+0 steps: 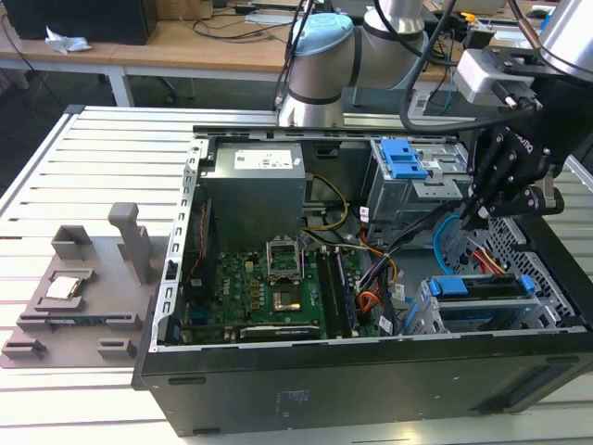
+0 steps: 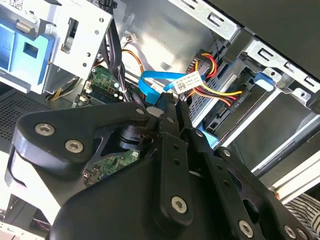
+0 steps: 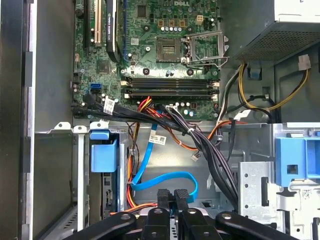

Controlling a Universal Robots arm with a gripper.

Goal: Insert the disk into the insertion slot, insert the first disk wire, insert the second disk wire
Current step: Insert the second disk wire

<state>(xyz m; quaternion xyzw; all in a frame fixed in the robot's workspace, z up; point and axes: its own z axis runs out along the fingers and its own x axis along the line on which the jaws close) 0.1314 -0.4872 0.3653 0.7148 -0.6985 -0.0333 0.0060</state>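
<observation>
Disk (image 1: 486, 287) seated in slot (image 1: 468, 320), below claw (image 3: 173, 196); claw fingers pinched narrow on blue wire (image 3: 165, 179) loop above red-orange wires (image 2: 220, 89).

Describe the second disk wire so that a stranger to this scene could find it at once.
Look inside the open computer case, at the gap between the motherboard and the drive cages. The second disk wire loops there just ahead of the gripper. It is flat and light blue, unlike the red-orange bundle beside it.

Green motherboard (image 1: 269, 287) in the open case; grey power supply (image 1: 255, 181) — behind it.
</observation>
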